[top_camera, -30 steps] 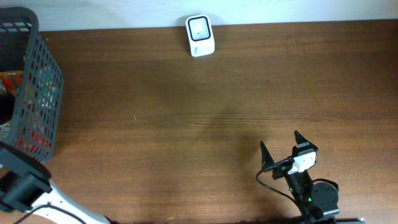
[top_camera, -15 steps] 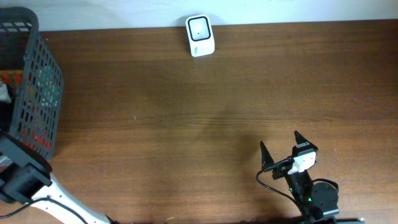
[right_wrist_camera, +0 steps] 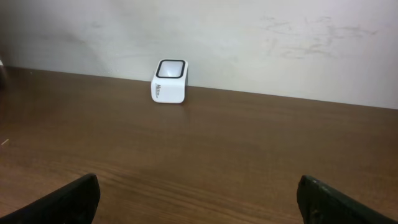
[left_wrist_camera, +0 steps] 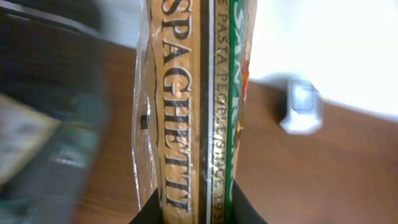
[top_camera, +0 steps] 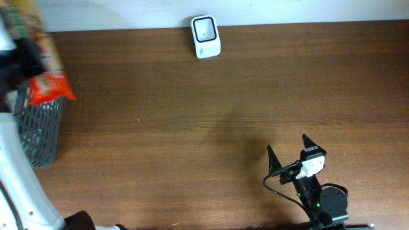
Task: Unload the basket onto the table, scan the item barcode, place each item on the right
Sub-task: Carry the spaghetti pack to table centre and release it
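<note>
spaghetti pkt (left_wrist_camera: 186, 106) lifted from basket (top_camera: 38, 131), clamped in left pincer (left_wrist_camera: 198, 213)

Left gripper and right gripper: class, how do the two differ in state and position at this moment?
The left gripper is shut on a spaghetti packet; the right gripper stands open and empty. The left gripper is raised at the far left of the table, above the basket; the right gripper sits low near the front right. Both wrist views show the white scanner.

left gripper (left_wrist_camera: 196, 214): has been closed on the spaghetti packet (left_wrist_camera: 186, 106)
spaghetti packet: has been lifted out of the basket (top_camera: 39, 131)
</note>
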Tool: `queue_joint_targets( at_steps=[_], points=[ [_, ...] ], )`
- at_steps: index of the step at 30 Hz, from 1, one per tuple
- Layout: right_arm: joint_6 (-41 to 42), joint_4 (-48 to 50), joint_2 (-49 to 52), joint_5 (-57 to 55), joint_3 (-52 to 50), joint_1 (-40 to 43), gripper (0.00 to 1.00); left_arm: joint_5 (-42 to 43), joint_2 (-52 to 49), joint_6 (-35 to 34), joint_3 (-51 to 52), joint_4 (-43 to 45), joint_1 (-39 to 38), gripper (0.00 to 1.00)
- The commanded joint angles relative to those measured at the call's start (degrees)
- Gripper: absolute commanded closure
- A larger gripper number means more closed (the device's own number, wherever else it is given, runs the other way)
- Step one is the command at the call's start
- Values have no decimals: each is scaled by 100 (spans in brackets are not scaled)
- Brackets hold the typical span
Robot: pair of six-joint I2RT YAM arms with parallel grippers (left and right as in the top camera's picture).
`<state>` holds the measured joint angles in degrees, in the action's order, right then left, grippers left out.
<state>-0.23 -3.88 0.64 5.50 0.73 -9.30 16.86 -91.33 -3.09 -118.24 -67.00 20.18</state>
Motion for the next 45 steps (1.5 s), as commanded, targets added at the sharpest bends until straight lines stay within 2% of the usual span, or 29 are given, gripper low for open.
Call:
queue_joint_targets(
  at_steps=[1,3,6,9,15,21,24,25,26,27,28,29,31,32,33,35,37,38,41,45],
  points=[
    [4,-11,-33,28,-42,33,1,-470,212,-20,184,-437,-1445,100],
    [4,-11,-35,28,-42,33,1,-1060,-17,-214,841,-682,-2339,100],
    [4,-11,-33,28,-42,33,1,-1462,-157,-887,1895,-452,-2957,100],
    [4,-11,-33,28,-42,33,1,-1478,-157,-1377,3121,317,-3274,100],
    [4,-11,-33,28,-42,33,1,-1475,-157,-2118,4881,1926,-4061,100],
    [4,-11,-33,28,-42,33,1,-1475,-664,-3018,5294,3963,-5705,100],
    [4,-11,-33,28,-42,33,1,-1478,-1008,-3364,5294,4592,-6133,100],
    [4,-11,-33,28,-42,33,1,-1482,-1040,-3359,5294,4686,-6194,83],
    [4,-11,-33,28,-42,33,1,-1478,-1043,-3357,5294,4699,-6194,57],
    [4,-11,-33,28,-42,33,1,-1478,-1043,-3355,5294,4690,-6194,42],
    [4,-11,-33,28,-42,33,1,-1475,-1038,-3353,5294,4682,-6194,32],
    [4,-11,-33,28,-42,33,1,-1478,-975,-3032,5263,4662,-6168,23],
    [4,-11,-33,28,-42,33,1,-1550,-697,-2420,5034,4315,-5976,14],
    [4,-11,-33,28,-42,33,1,-1565,-457,-2037,4848,4019,-5768,12],
    [4,-11,-33,28,-42,33,1,-1563,-133,-1508,4586,3622,-5469,9],
    [4,-11,-33,28,-42,33,1,-1565,463,-870,4030,3001,-4837,3],
    [4,-11,-33,28,-42,33,1,-1657,994,-136,3303,2671,-3991,0],
    [4,-11,-33,28,-42,33,1,-1834,1123,-109,3029,2588,-3670,0],
    [4,-11,-33,28,-42,33,1,-2426,1423,-109,1945,2557,-2041,1],
    [4,-11,-33,28,-42,33,1,-2573,1432,-116,1650,2599,-203,1]
  ],
)
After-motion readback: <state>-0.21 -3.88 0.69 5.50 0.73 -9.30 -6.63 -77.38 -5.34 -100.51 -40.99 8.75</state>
